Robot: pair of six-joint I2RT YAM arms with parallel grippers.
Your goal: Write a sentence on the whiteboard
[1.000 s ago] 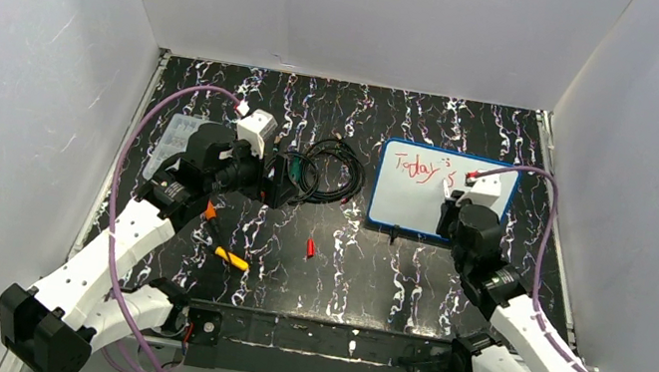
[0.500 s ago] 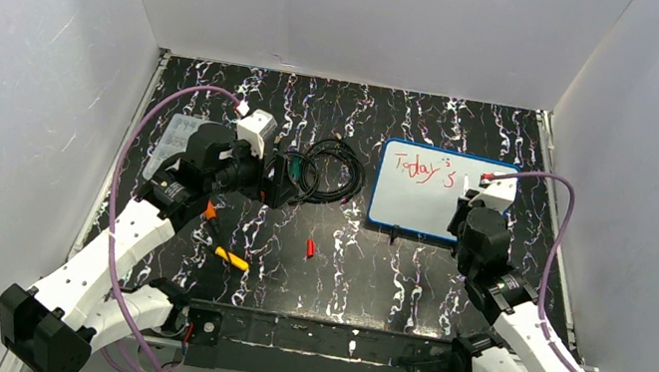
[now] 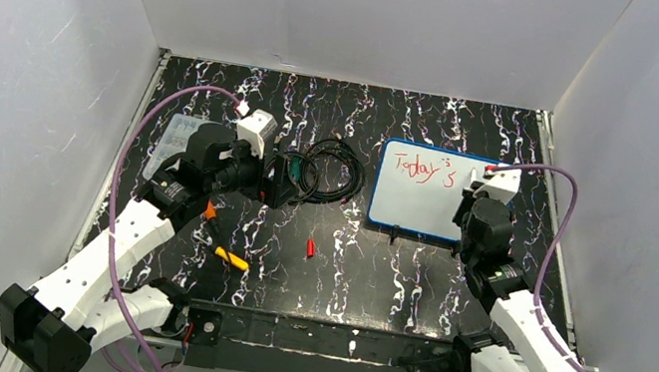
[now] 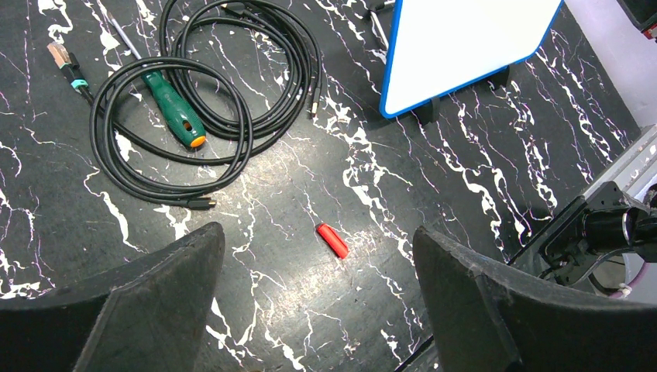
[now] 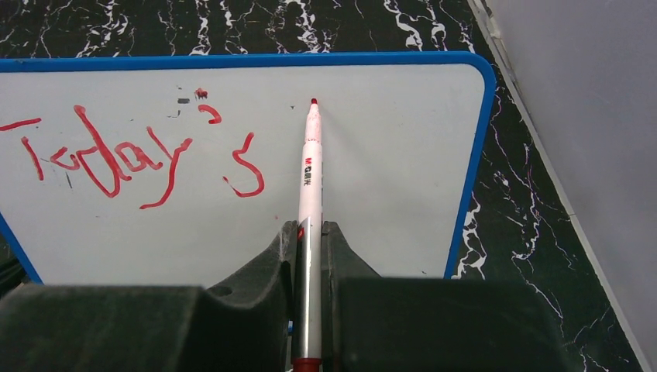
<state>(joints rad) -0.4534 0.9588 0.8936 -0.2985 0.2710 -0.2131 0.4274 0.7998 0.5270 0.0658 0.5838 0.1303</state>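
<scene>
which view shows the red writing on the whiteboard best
Right wrist: the red writing is close and legible. The top view shows it tiny; the left wrist view shows only blank whiteboard.

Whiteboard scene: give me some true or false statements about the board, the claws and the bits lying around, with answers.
1. The right claw grips a marker whose red tip points over the whiteboard. True.
2. The left claw holds the green screwdriver. False: the left claw is open and empty, and the screwdriver lies among the loops of the cable coil.
3. The sentence so far reads "Today's" in red. True.
4. The small red piece rests on the whiteboard. False: the small red piece lies on the table, apart from the board.
</scene>
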